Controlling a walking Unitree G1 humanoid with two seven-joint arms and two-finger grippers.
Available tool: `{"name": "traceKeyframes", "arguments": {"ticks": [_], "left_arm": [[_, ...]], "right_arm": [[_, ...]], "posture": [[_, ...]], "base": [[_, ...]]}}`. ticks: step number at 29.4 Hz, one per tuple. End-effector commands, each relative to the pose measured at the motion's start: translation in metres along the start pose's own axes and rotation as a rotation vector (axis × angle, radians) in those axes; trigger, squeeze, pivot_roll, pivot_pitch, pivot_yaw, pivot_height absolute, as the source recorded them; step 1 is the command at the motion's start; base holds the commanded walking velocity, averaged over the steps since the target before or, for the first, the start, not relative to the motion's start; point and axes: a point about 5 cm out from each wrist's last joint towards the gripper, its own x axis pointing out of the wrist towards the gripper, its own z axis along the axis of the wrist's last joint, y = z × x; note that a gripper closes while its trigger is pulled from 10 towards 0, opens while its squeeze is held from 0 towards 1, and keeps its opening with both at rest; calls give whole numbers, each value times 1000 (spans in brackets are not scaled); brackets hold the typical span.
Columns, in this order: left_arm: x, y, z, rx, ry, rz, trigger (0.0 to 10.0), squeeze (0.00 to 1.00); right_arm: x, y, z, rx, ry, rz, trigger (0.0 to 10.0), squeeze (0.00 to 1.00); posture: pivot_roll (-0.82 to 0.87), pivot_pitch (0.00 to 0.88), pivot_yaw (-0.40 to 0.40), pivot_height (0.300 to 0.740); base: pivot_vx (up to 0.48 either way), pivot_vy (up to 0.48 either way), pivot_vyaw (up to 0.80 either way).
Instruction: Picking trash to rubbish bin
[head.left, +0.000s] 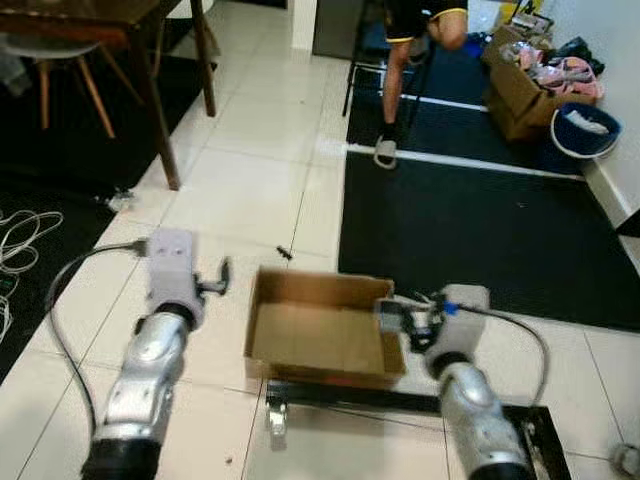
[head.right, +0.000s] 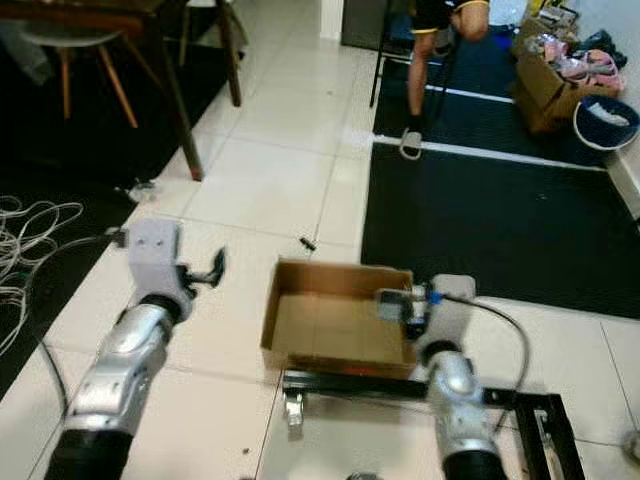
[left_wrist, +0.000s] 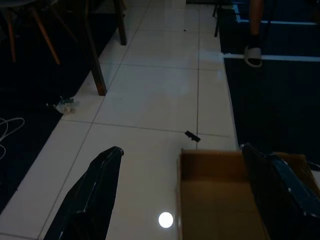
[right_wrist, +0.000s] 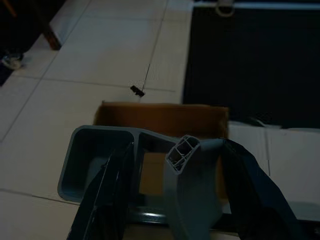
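Observation:
An open cardboard box sits on the tiles just beyond a low black dolly right in front of me. My right gripper is shut on a grey hollow plastic piece, held over the box's right edge. My left gripper hangs open above the white tiles just left of the box, with nothing between its fingers. A small black scrap lies on the tiles just beyond the box. A crumpled bit of litter lies by a table leg at the left.
A person's legs stand on the dark mat at the back. Boxes of clutter and a blue tub line the right wall. White cables lie at the left, near a table and a chair.

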Motion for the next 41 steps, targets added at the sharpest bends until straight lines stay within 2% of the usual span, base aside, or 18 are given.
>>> {"name": "traceKeyframes", "arguments": {"ticks": [1,19,27,29,32,34,38,41], "left_arm": [[-1,-4,-3,-5,13,-10,10000,0],[-2,-3,-4,8,12,4,10000,0],[0,-5,-7,12,18,-7,10000,0],[1,-5,-6,15,16,-11,10000,0],[9,-5,-1,27,-5,-19,10000,0],[9,-5,-1,27,-5,-19,10000,0],[15,-3,6,54,-25,-22,10000,0],[16,-2,7,55,-27,-19,10000,0]], "right_arm": [[-4,-11,-5,-11,21,-32,10000,0],[-4,-12,-5,-6,15,-39,10000,0],[11,-15,6,-6,-14,-70,10000,0],[17,-16,11,-10,-21,-74,10000,0],[42,-12,37,-38,-47,-67,10000,0],[42,-12,37,-38,-47,-67,10000,0],[62,0,70,-74,-98,-27,10000,0],[66,3,79,-77,-117,-17,10000,0]], "posture": [[13,186,-32,740],[11,187,-32,740],[-2,202,-31,740],[-2,206,-35,740],[6,211,-49,740],[6,211,-49,740],[16,223,-60,740],[15,229,-61,740]], "base": [[0,0,0],[0,0,0],[0,0,0],[0,0,0],[0,0,0],[0,0,0],[0,0,0],[0,0,0]]}}
